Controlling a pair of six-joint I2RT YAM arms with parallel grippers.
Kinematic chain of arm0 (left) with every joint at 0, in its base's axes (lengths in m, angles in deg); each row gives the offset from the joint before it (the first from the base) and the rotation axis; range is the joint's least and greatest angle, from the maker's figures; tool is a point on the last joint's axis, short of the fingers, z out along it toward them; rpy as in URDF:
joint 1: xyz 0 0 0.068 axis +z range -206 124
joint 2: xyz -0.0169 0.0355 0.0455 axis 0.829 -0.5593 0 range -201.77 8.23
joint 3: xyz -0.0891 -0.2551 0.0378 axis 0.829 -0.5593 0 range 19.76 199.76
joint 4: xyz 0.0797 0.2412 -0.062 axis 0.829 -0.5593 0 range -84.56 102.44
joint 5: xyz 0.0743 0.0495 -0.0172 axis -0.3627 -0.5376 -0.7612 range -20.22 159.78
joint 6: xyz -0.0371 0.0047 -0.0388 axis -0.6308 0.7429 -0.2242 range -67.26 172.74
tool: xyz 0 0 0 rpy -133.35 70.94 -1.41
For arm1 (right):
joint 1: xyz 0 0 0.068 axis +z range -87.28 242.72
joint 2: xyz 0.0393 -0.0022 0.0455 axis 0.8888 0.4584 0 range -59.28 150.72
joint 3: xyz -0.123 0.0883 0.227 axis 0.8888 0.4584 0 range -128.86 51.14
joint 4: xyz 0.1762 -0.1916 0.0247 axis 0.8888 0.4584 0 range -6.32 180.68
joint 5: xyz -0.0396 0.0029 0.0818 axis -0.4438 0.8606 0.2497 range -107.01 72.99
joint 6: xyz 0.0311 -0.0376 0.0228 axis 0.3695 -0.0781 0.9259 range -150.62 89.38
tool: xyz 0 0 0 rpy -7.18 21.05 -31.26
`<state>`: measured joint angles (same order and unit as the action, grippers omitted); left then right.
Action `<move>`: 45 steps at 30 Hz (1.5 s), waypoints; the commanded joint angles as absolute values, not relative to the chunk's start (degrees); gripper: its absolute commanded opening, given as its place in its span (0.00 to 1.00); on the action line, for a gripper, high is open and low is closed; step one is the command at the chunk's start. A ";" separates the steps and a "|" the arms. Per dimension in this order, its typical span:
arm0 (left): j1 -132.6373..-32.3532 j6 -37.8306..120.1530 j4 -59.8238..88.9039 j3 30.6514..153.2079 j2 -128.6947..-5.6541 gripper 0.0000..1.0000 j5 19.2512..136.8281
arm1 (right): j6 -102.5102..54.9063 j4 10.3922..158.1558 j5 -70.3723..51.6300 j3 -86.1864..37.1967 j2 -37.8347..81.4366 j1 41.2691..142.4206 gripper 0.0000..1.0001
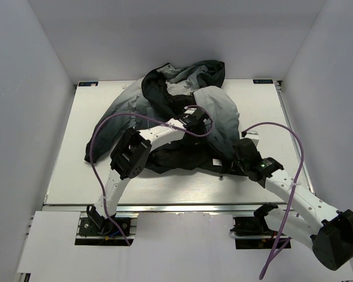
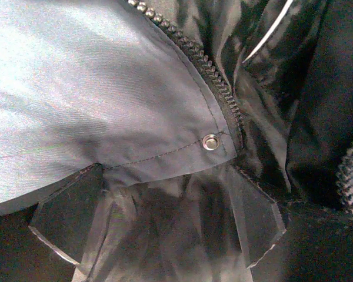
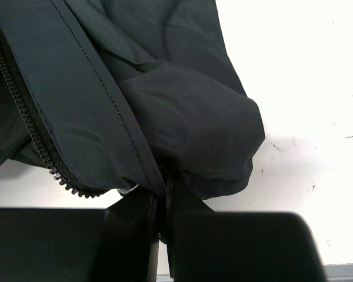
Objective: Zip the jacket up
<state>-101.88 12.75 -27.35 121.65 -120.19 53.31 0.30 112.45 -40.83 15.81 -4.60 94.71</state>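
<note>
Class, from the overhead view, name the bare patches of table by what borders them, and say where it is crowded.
Bare table: a wide strip between the jacket and the left edge; the far right corner beside the jacket; a near band in front of its hem. Crowded: the middle, where the left gripper and right gripper sit on the jacket.
</note>
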 commanded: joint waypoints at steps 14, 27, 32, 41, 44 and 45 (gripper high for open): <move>-102.05 8.18 -32.30 121.37 -121.07 0.56 45.96 | -0.56 110.13 -40.74 16.86 -6.63 94.27 0.00; -102.05 13.36 -26.95 116.18 -109.90 0.00 43.32 | -1.88 108.82 -38.55 16.77 -6.28 94.18 0.00; -102.05 16.18 -24.92 112.06 -105.42 0.00 45.78 | -2.14 108.55 -38.37 16.86 -6.54 94.18 0.00; -102.31 17.50 -21.93 99.40 -89.25 0.00 52.98 | -3.11 106.18 -34.77 17.13 -6.46 94.18 0.00; -103.72 16.88 -25.17 95.27 -83.54 0.00 56.32 | -4.33 102.59 -31.17 18.52 -6.55 94.18 0.00; -105.72 16.79 -26.05 94.30 -81.00 0.00 56.77 | -4.77 101.36 -29.16 19.05 -6.37 94.18 0.00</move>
